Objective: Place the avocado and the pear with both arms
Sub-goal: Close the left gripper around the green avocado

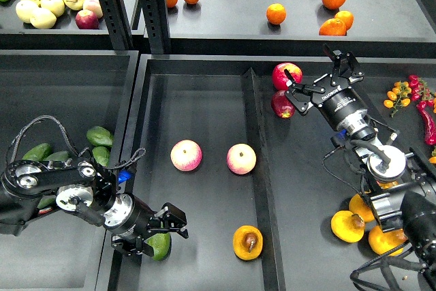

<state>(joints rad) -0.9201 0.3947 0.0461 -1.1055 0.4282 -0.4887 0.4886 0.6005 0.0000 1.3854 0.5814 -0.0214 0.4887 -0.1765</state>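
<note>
Small white lettering on the right arm's wrist point(332, 93) is too small to read.

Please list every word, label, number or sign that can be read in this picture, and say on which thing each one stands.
No text can be read with certainty.
Right claw: a small white marking stands on its black body, too small and blurred to read.
Fruits, trays and shelves: no labels, numbers or signs are visible.

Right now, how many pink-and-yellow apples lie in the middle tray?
2. One apple lies left of center in the tray; the other apple sits to its right, near the divider. None looks hidden.
</note>
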